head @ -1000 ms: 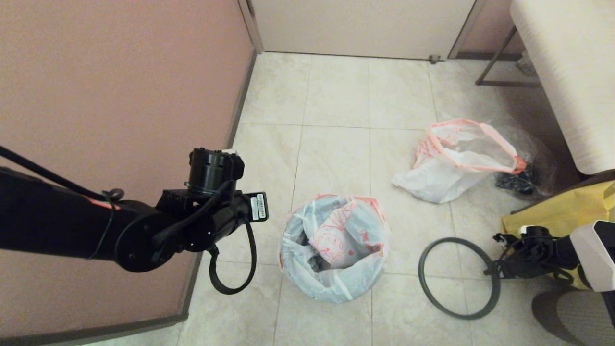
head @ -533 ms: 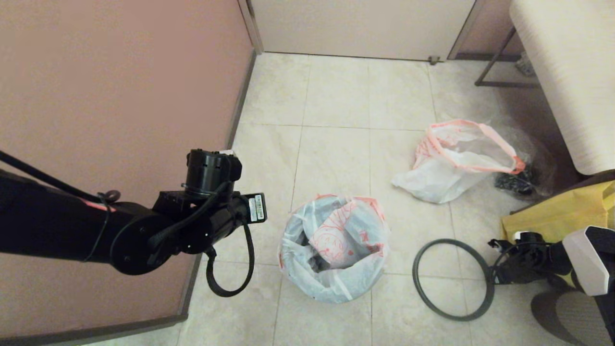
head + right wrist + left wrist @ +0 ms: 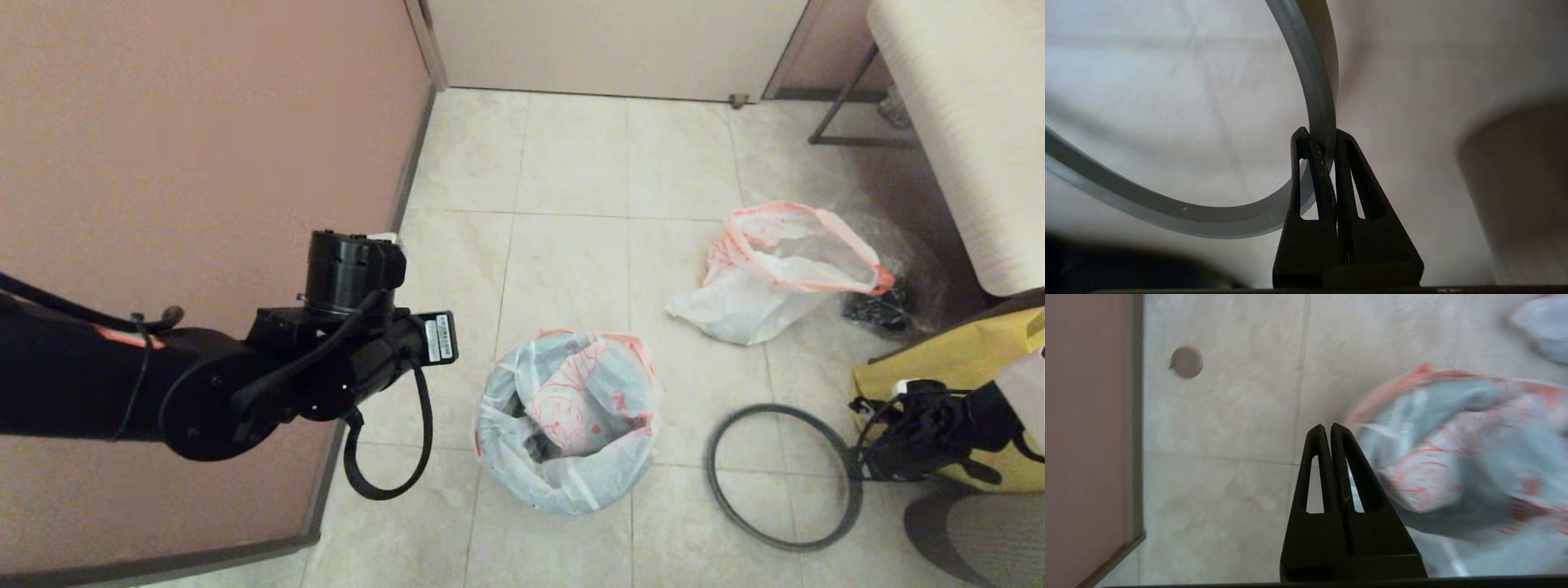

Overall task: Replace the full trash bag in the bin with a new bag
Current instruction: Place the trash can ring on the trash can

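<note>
The floor [image 3: 571,163] is pale tile. The bin [image 3: 535,445] stands on it, almost all hidden by the full trash bag [image 3: 567,420] that lines it and folds over its rim; only a dark bit shows inside. The bag's contents are hard to make out.

Left of the bin, the left arm [image 3: 204,384] hangs above the floor by the pink wall [image 3: 204,147]. The left gripper [image 3: 1329,430] has its jaws pressed together, holding nothing.

Behind the bin and to its right, the new bag [image 3: 775,273] lies limp on the floor, its mouth open. A clear bag [image 3: 894,286] with black stuff sits just right of it, partly hidden.

Right of the bin hangs the grey hoop [image 3: 780,474]. The right gripper [image 3: 1323,136] has its jaws squeezed on the hoop's far right side. A yellow bag [image 3: 963,351], cut off by the edge, sits behind that gripper.
</note>
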